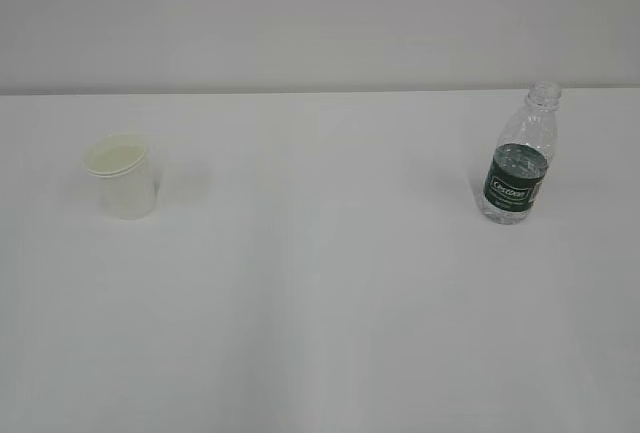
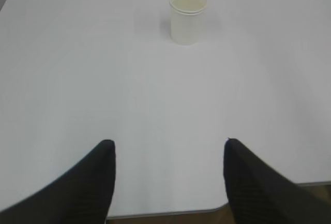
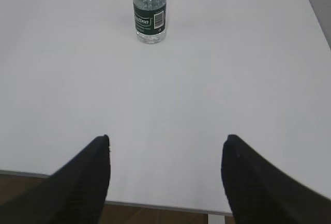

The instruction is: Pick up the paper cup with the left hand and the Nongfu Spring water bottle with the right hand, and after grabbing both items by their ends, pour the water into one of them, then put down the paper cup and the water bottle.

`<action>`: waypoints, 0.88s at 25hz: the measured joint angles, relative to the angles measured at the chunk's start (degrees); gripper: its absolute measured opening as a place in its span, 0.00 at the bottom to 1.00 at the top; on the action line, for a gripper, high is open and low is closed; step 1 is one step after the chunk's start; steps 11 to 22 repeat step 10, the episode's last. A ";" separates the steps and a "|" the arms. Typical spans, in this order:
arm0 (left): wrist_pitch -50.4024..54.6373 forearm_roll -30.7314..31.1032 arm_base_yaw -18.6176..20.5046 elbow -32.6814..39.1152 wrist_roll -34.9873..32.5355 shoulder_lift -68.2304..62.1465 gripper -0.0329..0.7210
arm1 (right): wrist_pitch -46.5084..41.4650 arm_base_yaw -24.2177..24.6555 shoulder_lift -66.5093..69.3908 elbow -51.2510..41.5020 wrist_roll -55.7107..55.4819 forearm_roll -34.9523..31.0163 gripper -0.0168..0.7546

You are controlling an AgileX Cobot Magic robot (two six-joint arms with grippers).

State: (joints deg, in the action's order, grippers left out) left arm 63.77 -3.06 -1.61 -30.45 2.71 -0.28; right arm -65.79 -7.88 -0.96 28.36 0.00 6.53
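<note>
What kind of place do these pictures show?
Probably a lab or test bench, not a home: a bare white table against a blank pale wall, holding only a small white paper cup and a small clear uncapped plastic bottle.

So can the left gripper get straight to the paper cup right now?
Probably yes: the left gripper is open, and only bare white table lies between it and the upright paper cup.
</note>
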 joint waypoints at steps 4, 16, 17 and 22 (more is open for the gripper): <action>0.00 0.00 0.00 0.00 0.00 0.00 0.79 | 0.00 0.00 0.00 0.00 0.00 0.00 0.67; 0.00 0.00 0.00 0.00 0.00 0.00 0.87 | 0.00 0.00 0.00 0.00 0.00 0.00 0.67; 0.00 0.00 0.00 0.00 0.00 0.00 0.87 | 0.00 0.00 0.00 0.00 0.00 0.00 0.67; 0.00 0.00 0.00 0.00 0.00 0.00 0.87 | 0.00 0.00 0.00 0.00 0.00 0.00 0.67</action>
